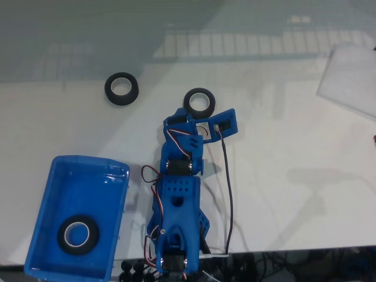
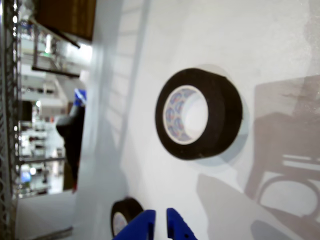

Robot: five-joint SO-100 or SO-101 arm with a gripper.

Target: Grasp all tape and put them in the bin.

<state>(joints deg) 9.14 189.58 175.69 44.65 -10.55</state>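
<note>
three black tape rolls mark our count here: one roll [image 1: 77,234] already lies flat on the floor of the blue bin [image 1: 54,176], toward its near end in the fixed view, and two wait on the white table [image 1: 282,153].

taking the bin as our landmark, the nearer loose roll [image 1: 199,101] sits up and to the right of it, just past the tip of the blue arm [image 1: 178,200], and the far roll [image 1: 121,88] lies above the bin's far edge, well apart from it.

in the wrist view the nearer roll [image 2: 199,114] lies flat with its printed whitish core showing, while the far roll [image 2: 125,214] peeks in at the lower edge beside the gripper [image 2: 160,220].

we see two blue fingertips [image 2: 142,226] with only a thin gap between them and nothing held, so we read the claw as near closed and empty.

we judge the step in hand to be the approach to the second roll, with one of three delivered.

the next move, as we read it, calls for spreading the fingers, lowering one into the core or both around the wall of the roll, closing firmly, then lifting and swinging back toward the bin.

apart from its single roll, the bin holds nothing else that we can make out.
</note>
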